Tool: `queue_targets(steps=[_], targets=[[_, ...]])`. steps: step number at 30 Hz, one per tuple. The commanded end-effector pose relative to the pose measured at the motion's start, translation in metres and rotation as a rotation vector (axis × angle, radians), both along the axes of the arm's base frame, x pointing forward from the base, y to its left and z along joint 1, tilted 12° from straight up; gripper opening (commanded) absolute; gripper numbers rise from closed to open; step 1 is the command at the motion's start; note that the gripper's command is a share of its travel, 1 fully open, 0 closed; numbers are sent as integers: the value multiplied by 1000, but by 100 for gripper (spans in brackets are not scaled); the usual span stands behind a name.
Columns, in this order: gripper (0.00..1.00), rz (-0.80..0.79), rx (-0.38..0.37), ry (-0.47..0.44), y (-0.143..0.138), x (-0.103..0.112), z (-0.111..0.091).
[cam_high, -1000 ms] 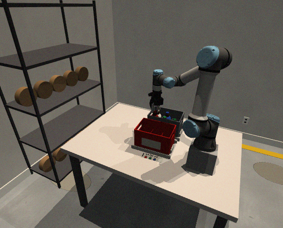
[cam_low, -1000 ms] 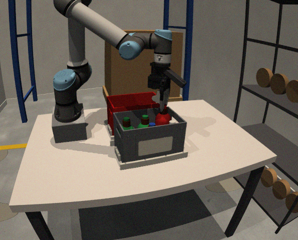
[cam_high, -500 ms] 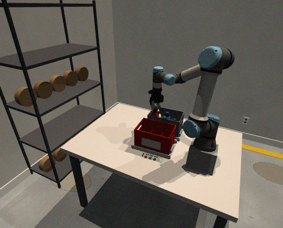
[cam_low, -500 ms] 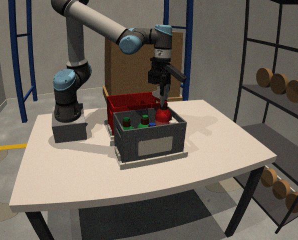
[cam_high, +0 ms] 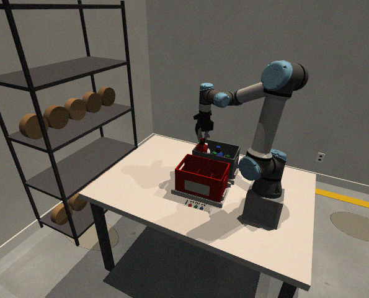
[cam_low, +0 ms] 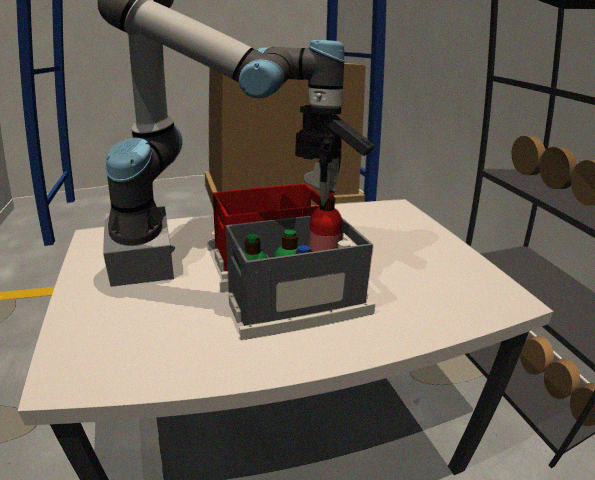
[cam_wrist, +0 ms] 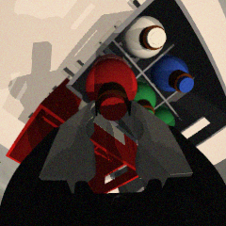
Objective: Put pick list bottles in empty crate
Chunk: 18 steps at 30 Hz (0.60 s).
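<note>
My gripper (cam_high: 202, 136) (cam_low: 327, 201) (cam_wrist: 112, 102) is shut on the neck of a red bottle (cam_high: 201, 148) (cam_low: 325, 225) (cam_wrist: 111, 77). The bottle is upright and partly raised above the rim of the grey crate (cam_high: 234, 166) (cam_low: 256, 294). In that crate stand a white bottle (cam_wrist: 137, 41), a blue bottle (cam_high: 218, 149) (cam_wrist: 167, 72) and two green bottles (cam_low: 252, 246) (cam_low: 289, 241). The red crate (cam_high: 181, 182) (cam_low: 225, 232) (cam_wrist: 28, 137) shows dividers and no bottles; its floor is hidden. The pick list (cam_high: 195, 205) shows red, green and blue dots; its counts are too small to read.
Pale rails (cam_high: 197, 198) (cam_low: 307, 320) edge the crates. The robot's base block (cam_high: 261, 210) (cam_low: 138, 263) stands beside them on the table. A black shelf rack (cam_high: 82, 113) with round brown pieces stands off the table's side.
</note>
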<state>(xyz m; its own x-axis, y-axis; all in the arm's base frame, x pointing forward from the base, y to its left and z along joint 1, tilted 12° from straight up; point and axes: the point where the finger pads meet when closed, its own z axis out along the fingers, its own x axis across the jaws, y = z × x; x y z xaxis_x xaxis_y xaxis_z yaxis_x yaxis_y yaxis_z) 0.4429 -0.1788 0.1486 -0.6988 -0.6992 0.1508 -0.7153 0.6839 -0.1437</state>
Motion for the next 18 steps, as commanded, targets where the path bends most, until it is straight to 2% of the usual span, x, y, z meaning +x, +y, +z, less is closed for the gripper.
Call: queue_targets(steps=[1,18], targets=[[0,1,-6,-7,1,2,13],[0,1,-5,-7,6,2,37]])
